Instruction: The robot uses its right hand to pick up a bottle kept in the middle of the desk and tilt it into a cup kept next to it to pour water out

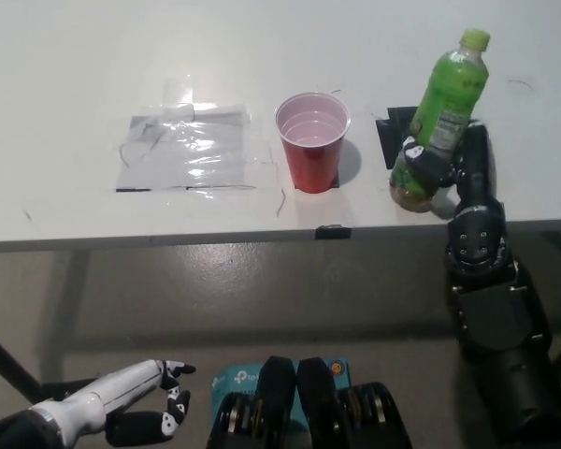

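The white desk [75,56] carries a red cup [311,140] in its middle. Just right of it, the black right hand [449,168] grips the green bottle [439,117] low, keeping its cap free for pouring. The white left hand [136,412] rests below, fingers loosely curled, holding nothing.

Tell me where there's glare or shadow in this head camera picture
Head view: glare glints off the clear plastic sheet taped to the desk; the red cup casts a soft shadow to its right; the green bottle in the right hand looks sharp; below the desk is dim.
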You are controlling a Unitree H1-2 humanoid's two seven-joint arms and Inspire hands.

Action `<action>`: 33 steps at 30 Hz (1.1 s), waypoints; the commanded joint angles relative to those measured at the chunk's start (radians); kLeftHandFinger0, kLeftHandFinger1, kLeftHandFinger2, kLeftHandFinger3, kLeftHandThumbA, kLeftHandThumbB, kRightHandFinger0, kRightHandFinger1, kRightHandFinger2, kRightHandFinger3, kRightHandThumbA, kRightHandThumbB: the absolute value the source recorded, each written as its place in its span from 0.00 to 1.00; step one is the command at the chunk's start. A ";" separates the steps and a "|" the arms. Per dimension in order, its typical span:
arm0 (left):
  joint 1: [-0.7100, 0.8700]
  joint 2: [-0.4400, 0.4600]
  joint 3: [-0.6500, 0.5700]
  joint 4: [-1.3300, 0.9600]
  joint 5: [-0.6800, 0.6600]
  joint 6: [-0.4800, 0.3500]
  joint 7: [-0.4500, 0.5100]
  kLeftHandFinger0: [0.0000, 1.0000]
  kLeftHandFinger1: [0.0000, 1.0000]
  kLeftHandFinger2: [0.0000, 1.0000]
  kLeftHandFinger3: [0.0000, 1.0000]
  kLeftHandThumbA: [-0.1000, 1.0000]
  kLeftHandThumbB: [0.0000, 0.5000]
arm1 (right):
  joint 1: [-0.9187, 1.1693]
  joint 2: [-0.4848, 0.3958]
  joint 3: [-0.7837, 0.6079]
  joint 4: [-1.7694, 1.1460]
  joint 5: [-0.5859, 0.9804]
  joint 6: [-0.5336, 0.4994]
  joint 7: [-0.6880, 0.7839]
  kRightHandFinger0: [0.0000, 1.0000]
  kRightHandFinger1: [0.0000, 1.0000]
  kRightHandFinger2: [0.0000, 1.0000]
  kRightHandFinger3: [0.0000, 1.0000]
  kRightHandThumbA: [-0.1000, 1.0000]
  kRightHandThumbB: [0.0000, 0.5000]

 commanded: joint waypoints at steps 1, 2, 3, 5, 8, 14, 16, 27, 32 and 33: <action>-0.006 0.002 0.010 -0.028 0.014 0.014 -0.040 1.00 1.00 1.00 1.00 1.00 0.72 | -0.062 -0.113 0.101 -0.085 -0.095 -0.128 -0.017 0.00 0.00 0.00 0.38 0.00 0.05; -0.009 0.014 0.008 -0.030 0.017 0.014 -0.051 1.00 1.00 1.00 1.00 1.00 0.72 | -0.051 -0.131 0.132 -0.103 -0.106 -0.112 -0.015 0.00 0.00 0.00 0.37 0.00 0.05; -0.009 0.015 0.008 -0.031 0.019 0.014 -0.054 1.00 1.00 1.00 1.00 1.00 0.72 | -0.050 -0.137 0.143 -0.106 -0.102 -0.108 -0.019 0.00 0.00 0.00 0.37 0.00 0.05; -0.014 0.025 -0.007 -0.023 0.027 0.014 -0.046 1.00 1.00 1.00 1.00 1.00 0.77 | -0.061 -0.203 0.224 -0.103 -0.178 -0.140 -0.027 0.00 0.00 0.00 0.36 0.00 0.09; -0.011 0.016 0.004 -0.022 0.019 0.014 -0.050 1.00 1.00 1.00 1.00 1.00 0.73 | -0.079 -0.266 0.303 -0.101 -0.229 -0.190 -0.035 0.00 0.00 0.00 0.38 0.00 0.15; -0.010 0.019 0.005 -0.029 0.032 0.014 -0.062 1.00 1.00 1.00 1.00 1.00 0.69 | -0.140 -0.393 0.479 -0.078 -0.368 -0.246 -0.022 0.00 0.00 0.00 0.42 0.03 0.34; -0.010 0.023 0.004 -0.031 0.040 0.014 -0.067 1.00 1.00 1.00 1.00 1.00 0.70 | -0.145 -0.407 0.507 -0.073 -0.380 -0.243 -0.021 0.00 0.00 0.00 0.41 0.04 0.35; -0.009 0.013 0.015 -0.028 0.035 0.014 -0.072 1.00 1.00 1.00 1.00 1.00 0.77 | -0.249 -0.475 0.662 -0.035 -0.543 -0.269 -0.038 0.00 0.00 0.18 0.40 0.08 0.47; -0.008 0.017 0.011 -0.028 0.037 0.014 -0.079 1.00 1.00 1.00 1.00 1.00 0.74 | -0.270 -0.468 0.666 -0.044 -0.561 -0.283 -0.016 0.00 0.00 0.17 0.41 0.07 0.49; -0.007 0.012 0.018 -0.026 0.040 0.014 -0.085 1.00 1.00 1.00 1.00 1.00 0.75 | -0.280 -0.466 0.670 -0.038 -0.567 -0.284 -0.006 0.00 0.00 0.18 0.43 0.07 0.45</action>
